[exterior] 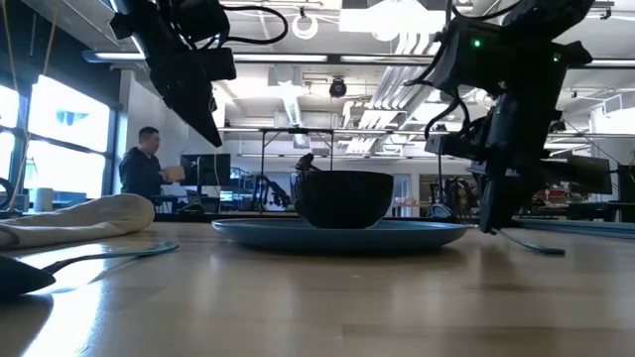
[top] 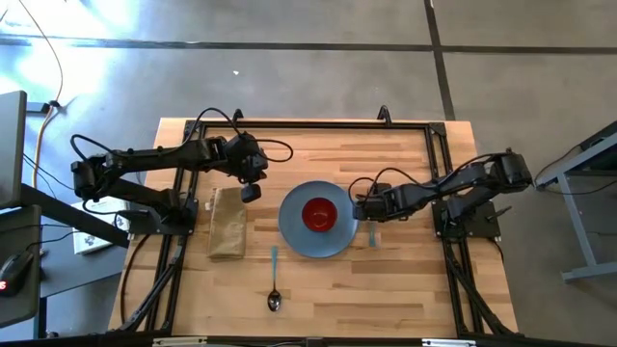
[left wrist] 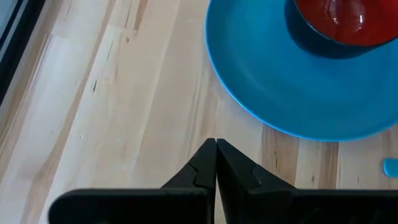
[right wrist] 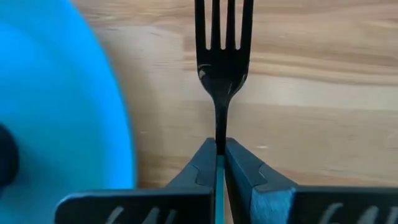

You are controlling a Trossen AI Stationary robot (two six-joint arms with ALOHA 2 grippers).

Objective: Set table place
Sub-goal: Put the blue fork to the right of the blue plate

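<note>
The blue-grey plate (top: 294, 234) lies at the middle of the wooden table (top: 405, 289), with the red bowl (top: 320, 214) standing in it. My right gripper (top: 362, 208) is at the plate's right rim, shut on the fork (right wrist: 224, 37). The fork's teal handle (top: 372, 234) points to the near edge. The spoon (top: 274, 284) lies flat near the front edge. My left gripper (top: 251, 192) is shut and empty, above the table between the tan cloth (top: 228, 224) and the plate. My right gripper pinches the fork's thin neck (right wrist: 220, 130) between its two fingers, where the metal meets the teal handle. The fingers come from above, pointing down. The tines reach out beyond the fingertips, close over the wood; whether the fork rests on the table I cannot tell.
The folded tan cloth lies left of the plate. Black rails (top: 289, 125) frame the tabletop. Bare wood lies right of the fork (top: 405, 251) and along the front edge. In the low view a person (exterior: 147, 164) stands in the room behind the table.
</note>
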